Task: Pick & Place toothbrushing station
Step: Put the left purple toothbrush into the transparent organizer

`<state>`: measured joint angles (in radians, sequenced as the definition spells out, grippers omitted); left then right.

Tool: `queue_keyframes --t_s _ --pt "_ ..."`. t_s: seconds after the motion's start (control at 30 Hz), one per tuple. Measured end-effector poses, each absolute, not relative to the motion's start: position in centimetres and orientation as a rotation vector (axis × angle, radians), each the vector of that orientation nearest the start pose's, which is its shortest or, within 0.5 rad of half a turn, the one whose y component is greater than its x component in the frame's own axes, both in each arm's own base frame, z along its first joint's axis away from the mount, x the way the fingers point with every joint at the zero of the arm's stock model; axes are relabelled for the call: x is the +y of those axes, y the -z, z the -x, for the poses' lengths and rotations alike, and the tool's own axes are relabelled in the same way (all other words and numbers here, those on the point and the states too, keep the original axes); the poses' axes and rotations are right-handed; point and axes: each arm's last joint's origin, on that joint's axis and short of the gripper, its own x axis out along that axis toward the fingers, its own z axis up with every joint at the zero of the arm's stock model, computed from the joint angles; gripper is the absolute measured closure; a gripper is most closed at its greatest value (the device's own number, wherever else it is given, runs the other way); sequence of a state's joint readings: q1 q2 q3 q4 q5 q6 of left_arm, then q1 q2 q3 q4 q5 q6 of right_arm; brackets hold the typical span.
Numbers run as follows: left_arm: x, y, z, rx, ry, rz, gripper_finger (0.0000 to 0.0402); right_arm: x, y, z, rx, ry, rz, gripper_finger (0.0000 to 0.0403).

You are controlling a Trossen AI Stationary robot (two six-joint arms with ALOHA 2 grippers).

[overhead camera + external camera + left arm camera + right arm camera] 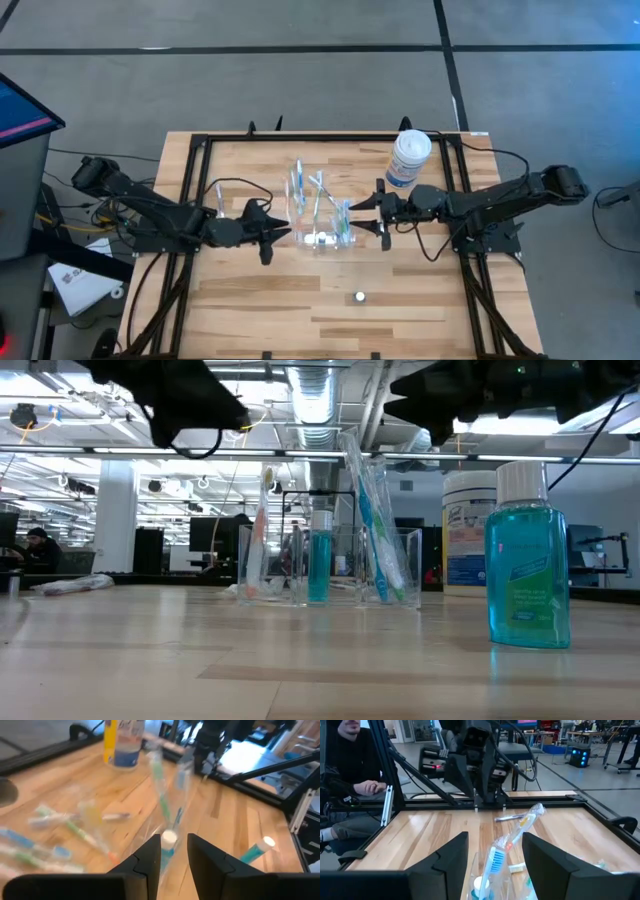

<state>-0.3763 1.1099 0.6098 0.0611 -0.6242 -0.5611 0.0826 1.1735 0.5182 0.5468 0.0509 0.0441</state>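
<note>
Toothbrushes [318, 195] in clear holder [322, 238]

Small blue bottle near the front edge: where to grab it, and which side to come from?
Probably the white cap, from straight above. The small blue bottle stands upright and alone on bare wood, clear of the clear holder, so nothing blocks a vertical descent. The cap is narrower than the body. Left gripper and right gripper both hang open by the holder.

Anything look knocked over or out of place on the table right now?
Nothing looks spilled or toppled. Some toothbrushes lean at mixed angles in the clear holder, the mouthwash bottle stands upright, and the white tub stands upright near the table's far edge.
</note>
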Motion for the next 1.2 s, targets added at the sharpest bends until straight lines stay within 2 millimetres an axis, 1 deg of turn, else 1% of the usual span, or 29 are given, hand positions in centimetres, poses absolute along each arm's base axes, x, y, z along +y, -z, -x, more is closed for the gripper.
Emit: queue_keyframes --t_s 0.1,0.27,0.67,0.93,1.2 --pt "-6.5 -23.3 -21.1 0.356 -0.386 0.384 0.0312 1.9 -23.5 -24.4 0.107 -0.029 -0.035 0.0226" --pt "-5.4 -22.6 -19.6 0.438 -0.516 0.488 0.0312 1.9 -23.5 -24.4 0.103 -0.029 -0.035 0.0226" --pt "-1.9 -21.7 -16.3 0.582 -0.824 0.691 0.0312 1.9 -23.5 -24.4 0.103 -0.028 -0.035 0.0226" --pt "0.1 -20.8 -15.0 0.711 -1.005 0.779 0.0312 1.5 -23.6 -24.4 0.104 -0.014 -0.036 0.0226" --pt "1.6 -20.5 -14.2 0.779 -1.112 0.824 0.0312 1.4 -23.6 -24.5 0.104 -0.01 -0.036 0.0226"
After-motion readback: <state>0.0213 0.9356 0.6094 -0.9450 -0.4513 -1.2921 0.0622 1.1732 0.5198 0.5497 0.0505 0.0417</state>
